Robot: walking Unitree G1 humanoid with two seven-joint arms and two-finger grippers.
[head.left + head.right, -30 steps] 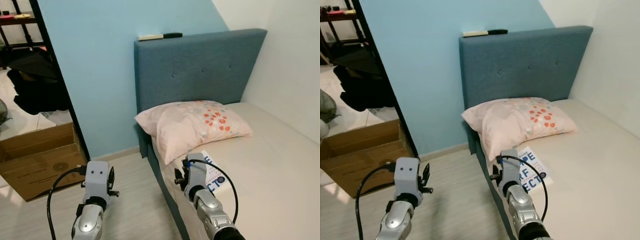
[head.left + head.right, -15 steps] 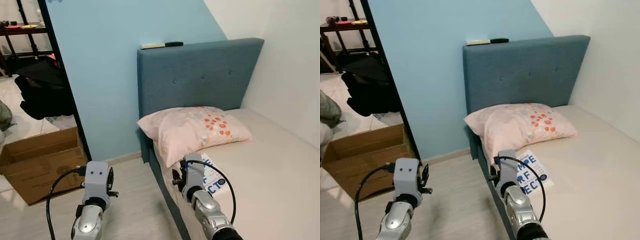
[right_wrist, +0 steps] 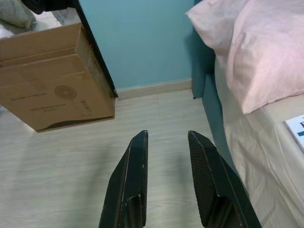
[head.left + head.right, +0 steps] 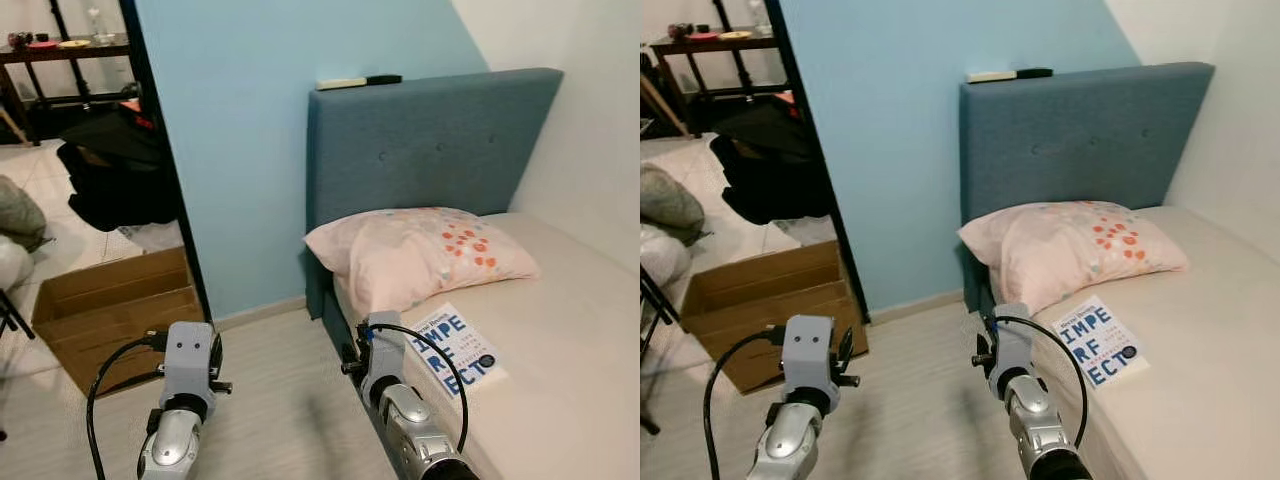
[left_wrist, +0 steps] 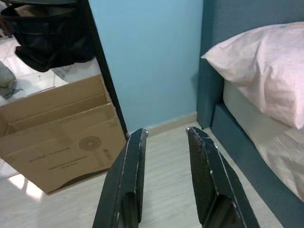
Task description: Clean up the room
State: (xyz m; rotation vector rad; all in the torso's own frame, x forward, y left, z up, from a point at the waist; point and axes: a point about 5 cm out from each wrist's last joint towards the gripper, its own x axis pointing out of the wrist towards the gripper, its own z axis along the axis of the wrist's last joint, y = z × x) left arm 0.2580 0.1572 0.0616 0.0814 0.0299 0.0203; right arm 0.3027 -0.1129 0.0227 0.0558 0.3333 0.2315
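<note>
Book (image 4: 455, 348) lies flat on the bed (image 4: 560, 330) just in front of the pillow (image 4: 420, 252), near the mattress edge, long axis running roughly along that edge. Right gripper (image 3: 167, 183) is nearer, over floor beside the bed, fingers apart and empty, book off to its bed side. Left gripper (image 5: 165, 179) also parted, empty, farther out toward the cardboard box (image 4: 110, 310).

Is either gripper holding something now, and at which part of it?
Nothing is held. The left gripper and the right gripper are both open, with only floor between their fingers.
</note>
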